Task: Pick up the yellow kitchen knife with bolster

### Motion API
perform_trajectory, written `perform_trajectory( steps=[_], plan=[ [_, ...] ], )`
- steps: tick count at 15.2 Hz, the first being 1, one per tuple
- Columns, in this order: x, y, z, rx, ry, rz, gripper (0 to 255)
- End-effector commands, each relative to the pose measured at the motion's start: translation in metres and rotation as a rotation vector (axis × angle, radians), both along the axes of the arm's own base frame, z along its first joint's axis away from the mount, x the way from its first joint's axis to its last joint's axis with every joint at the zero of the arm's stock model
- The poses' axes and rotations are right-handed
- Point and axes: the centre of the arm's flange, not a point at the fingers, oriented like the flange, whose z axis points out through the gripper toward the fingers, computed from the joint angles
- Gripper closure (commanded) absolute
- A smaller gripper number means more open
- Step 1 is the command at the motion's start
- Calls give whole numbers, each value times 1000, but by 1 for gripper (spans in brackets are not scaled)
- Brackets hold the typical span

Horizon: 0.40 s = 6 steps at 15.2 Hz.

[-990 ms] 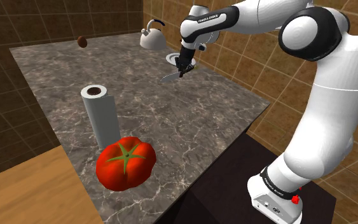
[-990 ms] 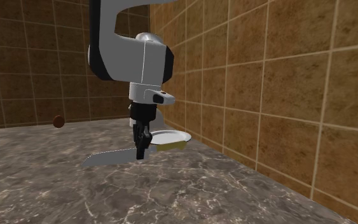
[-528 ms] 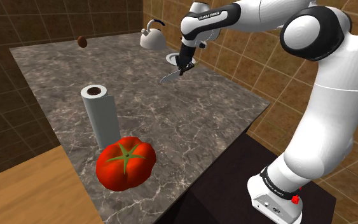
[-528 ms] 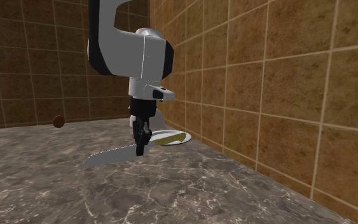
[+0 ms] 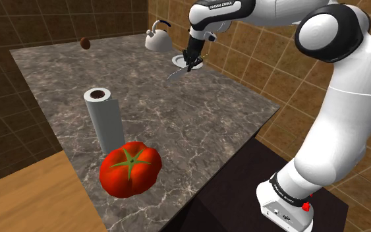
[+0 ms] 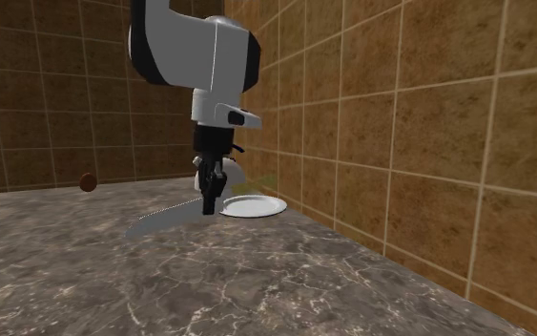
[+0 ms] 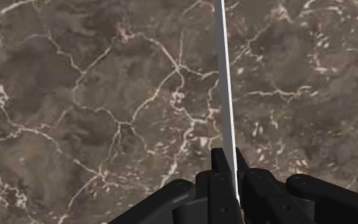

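Since 1 s ago the arm has risen, carrying the knife (image 5: 176, 71) up and toward the plate (image 5: 178, 59). Shoulder view: gripper (image 5: 189, 64) is clamped on the knife at the countertop's (image 5: 197, 112) far end, near the kettle (image 5: 157, 37). The forearm lettering (image 5: 220, 6) reads approx. FRANKA EMIKA. Paper roll (image 5: 105, 117) and tomato (image 5: 130, 168) sit well apart from it. 2nd ext. view: blade slopes tip-down above the countertop, with the plate just beyond. Wrist view: fingers (image 7: 220, 173) pinch the blade, seen edge-on.

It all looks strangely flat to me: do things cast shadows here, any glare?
Shoulder view: no plain shadow under the tomato or paper roll; the tomato shines faintly. Second exterior view: none under the knife in the tool. Wrist view: a pale line along its edge.
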Motion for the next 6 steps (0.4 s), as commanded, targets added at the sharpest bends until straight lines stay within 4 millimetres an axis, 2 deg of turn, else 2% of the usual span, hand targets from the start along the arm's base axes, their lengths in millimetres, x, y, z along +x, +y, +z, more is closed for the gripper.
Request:
perform_trajectory(
  steps=[1, 4, 6],
  plan=[
    [0, -1, 11, 0, 0, 0, 255],
    [0, -1, 26, 0, 0, 0, 255],
    [0, -1, 27, 0, 0, 0, 255]
  ],
)
